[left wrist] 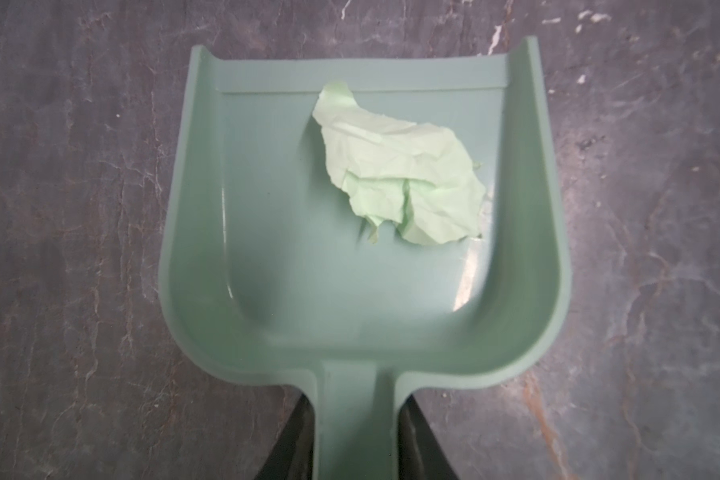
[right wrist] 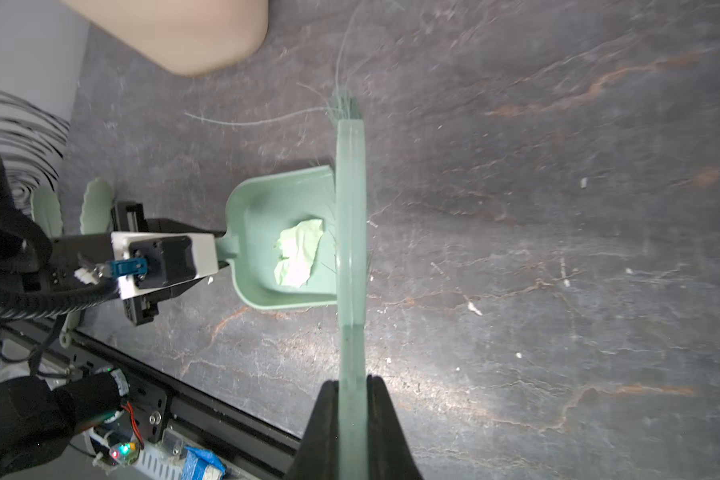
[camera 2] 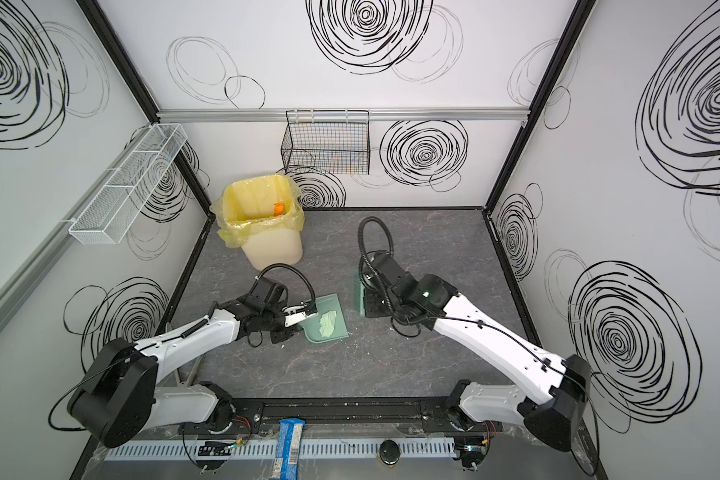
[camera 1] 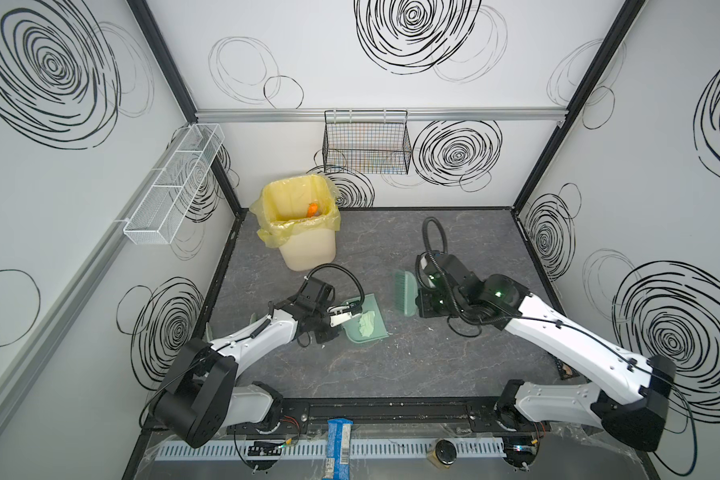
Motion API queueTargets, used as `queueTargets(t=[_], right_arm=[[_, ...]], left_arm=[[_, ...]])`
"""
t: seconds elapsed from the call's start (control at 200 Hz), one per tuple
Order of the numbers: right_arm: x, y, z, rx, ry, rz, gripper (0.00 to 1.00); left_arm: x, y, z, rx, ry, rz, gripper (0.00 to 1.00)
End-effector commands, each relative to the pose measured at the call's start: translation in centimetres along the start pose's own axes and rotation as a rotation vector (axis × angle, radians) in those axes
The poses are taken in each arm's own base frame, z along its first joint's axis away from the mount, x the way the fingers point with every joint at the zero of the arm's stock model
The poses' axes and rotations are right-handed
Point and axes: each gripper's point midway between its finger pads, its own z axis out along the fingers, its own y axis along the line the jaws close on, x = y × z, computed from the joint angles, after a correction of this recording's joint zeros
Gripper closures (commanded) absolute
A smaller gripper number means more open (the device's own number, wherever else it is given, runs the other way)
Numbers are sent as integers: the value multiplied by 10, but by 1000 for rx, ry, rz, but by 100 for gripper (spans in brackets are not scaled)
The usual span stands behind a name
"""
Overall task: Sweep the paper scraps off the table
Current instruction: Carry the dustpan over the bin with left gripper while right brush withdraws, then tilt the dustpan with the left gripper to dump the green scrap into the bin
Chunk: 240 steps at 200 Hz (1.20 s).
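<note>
A mint-green dustpan [left wrist: 308,270] rests on the dark grey table [camera 1: 433,353], and my left gripper [left wrist: 356,419] is shut on its handle. One crumpled pale green paper scrap [left wrist: 404,174] lies inside the pan, also seen in both top views [camera 1: 366,323] [camera 2: 327,324]. My right gripper [right wrist: 352,386] is shut on the handle of a mint-green brush [right wrist: 351,249]. In a top view the brush [camera 1: 406,293] stands a short way right of the pan's open edge, bristles toward it. An orange paper scrap [camera 1: 312,209] lies in the bin.
A cream bin [camera 1: 304,245] lined with a yellow bag stands at the back left of the table. A few tiny white crumbs [right wrist: 472,307] dot the surface. A black wire basket [camera 1: 366,143] hangs on the back wall and a white mesh rack [camera 1: 175,183] on the left wall.
</note>
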Motion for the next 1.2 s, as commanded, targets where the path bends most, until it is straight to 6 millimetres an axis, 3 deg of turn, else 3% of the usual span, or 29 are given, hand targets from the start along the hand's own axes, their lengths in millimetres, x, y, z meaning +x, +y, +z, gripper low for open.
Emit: queueTargets(t=[0.0,0.11,0.245,0.42,0.665,0.956,1.196], right_arm=[[-9,-28,-22,35,-95,17,100],[-11,-54,-31,56,-109,53,100],[-4,-78,-23,93,-90,73,100],[1,-87,-9,75,-74,85,100],[5,-94,3,83,-57,88,100],[6,-97,4,85,-56,94,100],[10,-100,10,87,-47,99,100]], left_arm=[[-30,11,-32,2,-99,1,100],[-40,23,-63,-27,-109,18,100],[-53,44,-113,-93,-136,37,100],[-65,77,-179,-202,-155,59,100],[-65,133,-251,-355,-127,71,100],[-52,219,-315,-527,4,104,100],[-40,291,-345,-689,220,194,100]])
